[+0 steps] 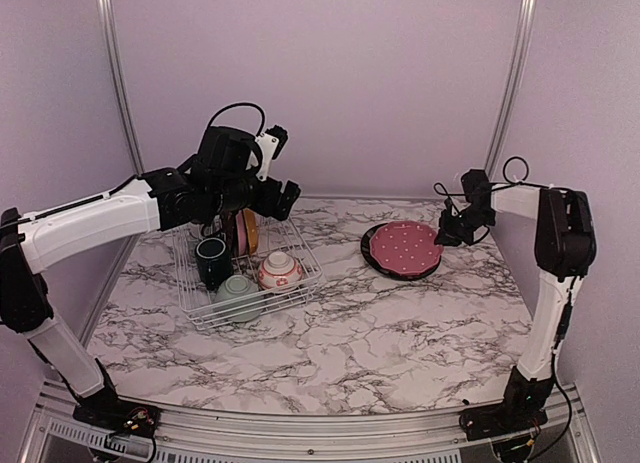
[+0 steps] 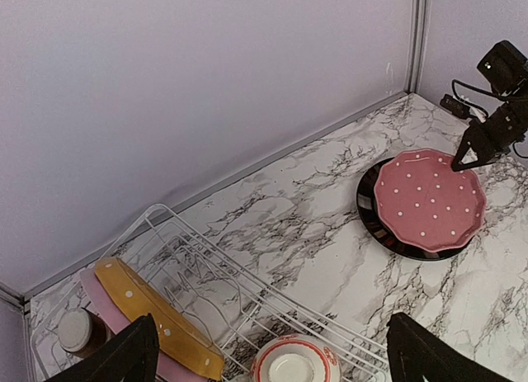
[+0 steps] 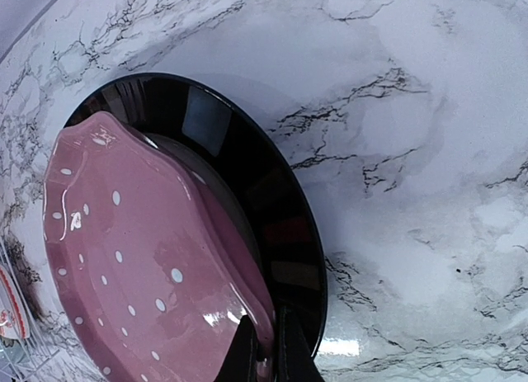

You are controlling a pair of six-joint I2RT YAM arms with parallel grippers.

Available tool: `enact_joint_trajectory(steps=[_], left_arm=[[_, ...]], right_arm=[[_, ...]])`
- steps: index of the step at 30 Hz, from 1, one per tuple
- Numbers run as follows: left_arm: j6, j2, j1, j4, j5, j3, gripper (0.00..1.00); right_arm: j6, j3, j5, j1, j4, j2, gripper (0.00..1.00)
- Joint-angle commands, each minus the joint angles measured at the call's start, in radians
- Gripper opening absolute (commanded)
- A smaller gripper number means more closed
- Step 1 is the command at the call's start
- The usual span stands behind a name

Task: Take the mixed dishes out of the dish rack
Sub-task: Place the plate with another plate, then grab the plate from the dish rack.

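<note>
**Two plates out, more dishes to go**

The right gripper (image 3: 268,353) has its jaws pinched almost shut on the thin rim of the round dark red plate with white dots (image 3: 124,258). The rim sits right between the jaws. That plate lies on top of the shiny round black plate (image 3: 247,143), out on the white marble table (image 1: 400,333), well apart from the rack. I think stacking them there saves room. The grip is at the very edge because a flat plate gives nothing else to grab.

The left gripper (image 2: 272,341) hangs over the white wire dish rack (image 2: 165,217), jaws wide apart and holding nothing. Below and between the jaws is the pink-white flowered bowl (image 2: 293,365). Next to one jaw, the round yellow plate (image 2: 157,316) and the round pink plate (image 2: 97,299) lean in the wire slots, which hold them on edge. The white-and-brown cup (image 2: 78,331) is just past them. The dark green mug (image 1: 212,258) and the pale green bowl (image 1: 238,295) are in the rack too. The wide jaws look ready for the next dish.
</note>
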Motion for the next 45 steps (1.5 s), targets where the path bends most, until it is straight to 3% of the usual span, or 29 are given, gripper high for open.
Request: enact_joint_trajectory(steps=[1,5,11,16,22,29,37,45], left_arm=[[-0.014,-0.024,0.013,0.009,-0.004,-0.006,0.99],[-0.014,-0.021,0.020,0.011,0.001,-0.002,0.99],[-0.049,-0.015,0.031,0.013,0.013,0.003,0.99],[-0.068,-0.013,0.048,0.017,0.022,0.003,0.99],[-0.096,-0.014,0.073,0.024,0.034,0.004,0.99],[-0.162,0.003,0.107,-0.003,0.048,0.056,0.99],[-0.351,0.051,0.182,-0.094,0.096,0.130,0.99],[-0.519,0.066,0.212,-0.163,0.130,0.107,0.90]], right_arm=[[-0.011,0.048,-0.038,-0.002,0.055,0.003,0.04],[-0.021,0.041,-0.035,-0.002,0.051,0.006,0.12],[-0.032,0.057,-0.016,-0.002,0.033,-0.004,0.44],[-0.044,0.098,0.010,-0.001,-0.005,-0.017,0.64],[-0.051,0.153,0.032,-0.001,-0.041,-0.064,0.96],[-0.065,0.205,0.036,-0.003,-0.083,-0.138,0.98],[-0.082,0.192,0.005,-0.001,-0.083,-0.234,0.98],[-0.079,0.140,-0.010,-0.001,-0.083,-0.300,0.98]])
